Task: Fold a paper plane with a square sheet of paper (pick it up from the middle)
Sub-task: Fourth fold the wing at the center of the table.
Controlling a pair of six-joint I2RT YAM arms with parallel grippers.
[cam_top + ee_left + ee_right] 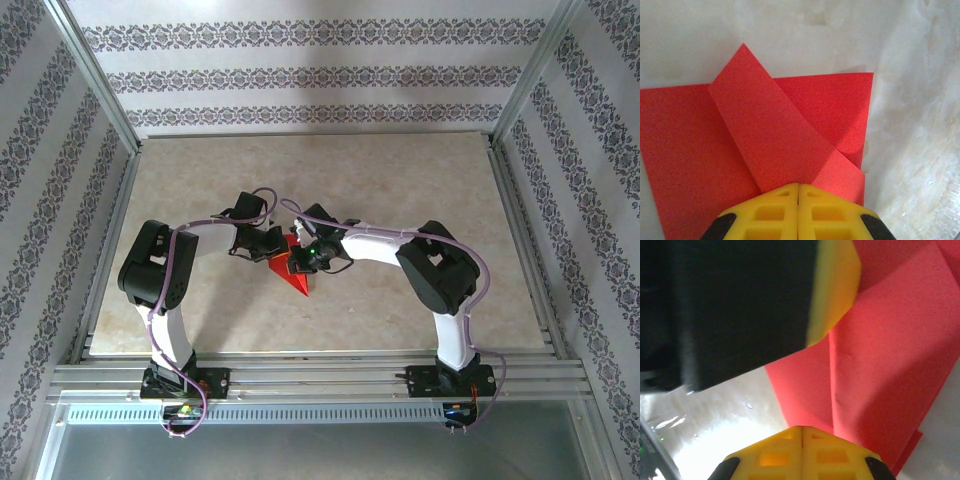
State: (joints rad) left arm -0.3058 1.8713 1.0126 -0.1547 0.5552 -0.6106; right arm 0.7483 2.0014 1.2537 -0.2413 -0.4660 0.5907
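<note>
Top external: we see the red sheet [297, 272] mid-table, partly folded, long axis far-to-near, tip pointing toward the arm bases. Left gripper [798, 186] and right gripper [802, 429]: jaws together on both, tips against its folds.

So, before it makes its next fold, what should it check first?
1. Paper lying on the table: ok.
2. Left gripper shut, at the paper's edge: ok.
3. Right gripper shut, at the paper: ok.
4. Diagonal flap folded over the paper: ok.
5. Flap pressed fully flat: cannot tell; its right end looks slightly raised.
6. Grippers apart from each other: cannot tell; they sit very close.
</note>
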